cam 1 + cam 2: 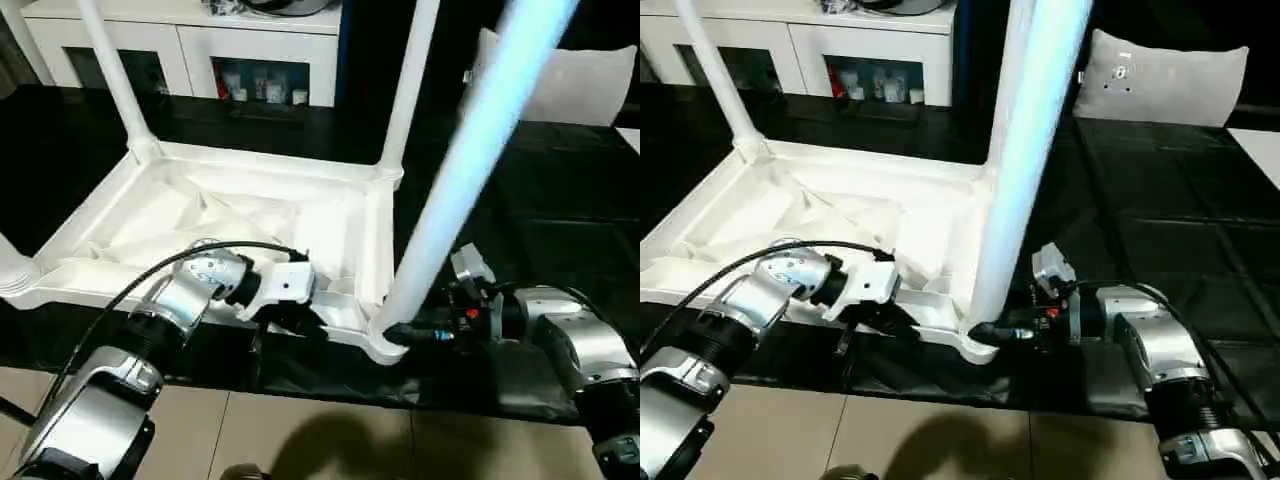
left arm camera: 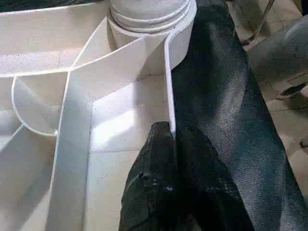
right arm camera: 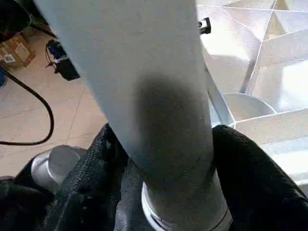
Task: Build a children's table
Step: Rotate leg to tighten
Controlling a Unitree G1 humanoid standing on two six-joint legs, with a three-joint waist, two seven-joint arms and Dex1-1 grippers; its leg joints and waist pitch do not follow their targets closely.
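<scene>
Left eye view, white cabinet (image 1: 190,45) behind table top (image 1: 250,215), pillow (image 1: 575,80) right.

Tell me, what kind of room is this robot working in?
Probably a living room or a home-like test room: a white cabinet stands at the back, a grey cushion lies nearby, and the floor is tiled.

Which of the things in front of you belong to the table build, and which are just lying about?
Job:
- white plastic square tabletop, upside down
- near white tapered leg in its corner socket, right gripper around its base
- two far white legs
- left gripper on the tabletop's rim

Lying about:
- white cabinet
- grey cushion
- black cover on the work table
</scene>
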